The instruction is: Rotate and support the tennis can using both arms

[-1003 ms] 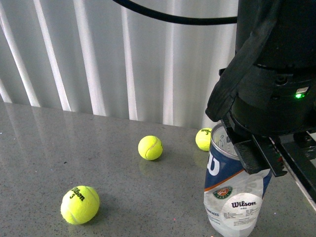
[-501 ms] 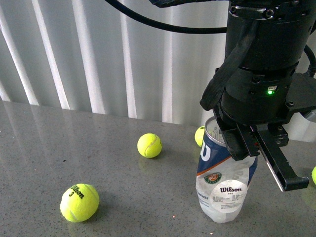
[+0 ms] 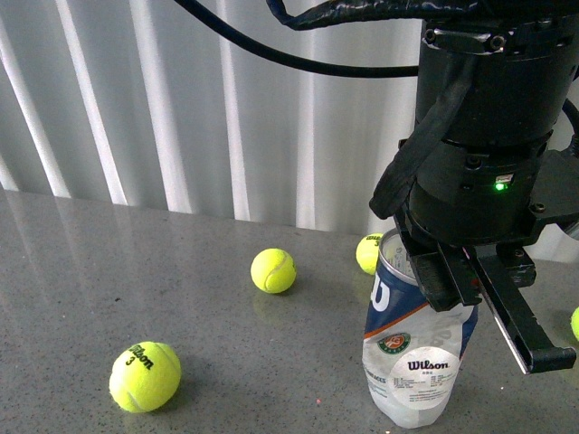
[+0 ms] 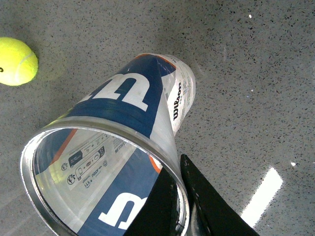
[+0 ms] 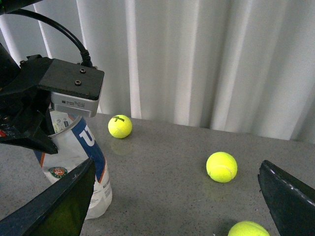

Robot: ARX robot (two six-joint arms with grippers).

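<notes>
Front view, read from the left, had a tennis ball marked 3 (image 3: 145, 376) lying near on the grey tabletop (image 3: 72, 271). A second ball (image 3: 273, 270) lay farther back, and a third ball (image 3: 371, 254) sat just behind the tennis can (image 3: 414, 353). The can stood right of centre under the bulky left arm (image 3: 479, 136), and a fourth ball (image 3: 575, 322) was clipped by the right edge. The balls had not stirred, but the can and arm had. Over the last second the arm had drawn back and leftward, so that more of its housing and cable showed. The can had gone a little left with it, risen slightly on the way and come down again. Its slight lean and the face of its label were hardly altered, and its foot now seemed to rest on the tabletop. In the left wrist view the left hand (image 4: 179, 182) was clamped on the can's wall at the open silver rim, one finger inside and one outside, and the can was empty. The right wrist view showed the right hand (image 5: 176, 167) with its fingers spread wide, holding nothing, well apart from the can and off to its right. Judged from that, the last second looked more like repositioning and setting down than further turning, done by the left arm alone. The supporting part had not begun, since the right hand had yet to come against the can's side. A pinch on a thin rim seemed a poor hold for a tall, light tube until then.
</notes>
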